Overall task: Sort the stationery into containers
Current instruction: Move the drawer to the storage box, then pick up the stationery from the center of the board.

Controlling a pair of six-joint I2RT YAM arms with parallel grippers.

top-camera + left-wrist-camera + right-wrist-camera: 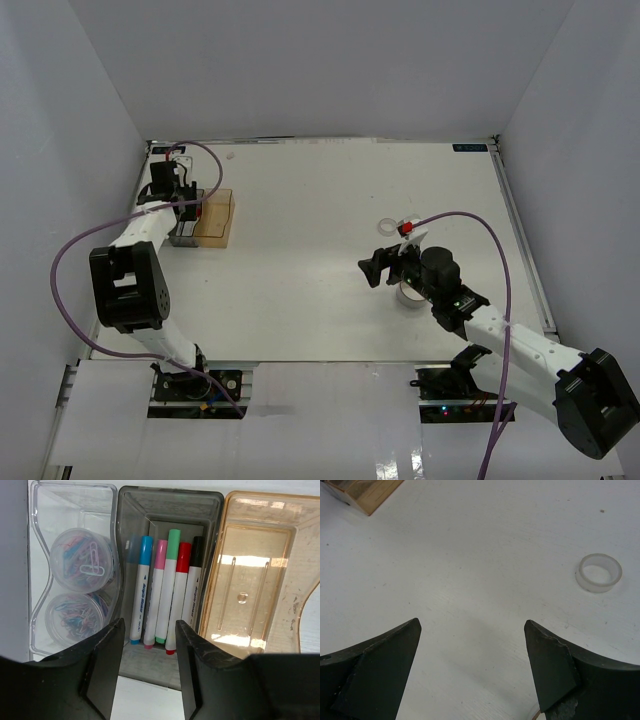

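A whitish round tape roll [599,572] is seen lying flat on the white counter [470,555], well apart from the amber-orange see-through plastic bin [250,580]. A second whitish roll [407,296] lies further from the amber bin and is partly hidden under the right arm. Neither roll is in a bin yet. The amber bin is empty, so it is judged to be the place meant for them.

The right hand [472,625] is held above the counter, a little nearer the amber bin than the rolls are. Its fingers are spread wide and nothing is held. The first roll is off to one side of it, not between the fingers.

The roll is low, round and thin-walled. If a finger is brought down on its rim, it could be pushed away or tipped up. If it is pinched badly, it could be dropped on the long way to the amber bin. The hidden roll could be knocked by the arm.

Just beside the amber bin, five thin white markers [170,580] are seen in the smoky grey see-through bin [170,505]. Past that, two small round clear jars [82,560] are seen in the clear plastic bin [70,492]. The left hand [149,625] is held over the grey bin, open, with nothing in it. If it is kept there, it could be bumped when a roll is brought over.
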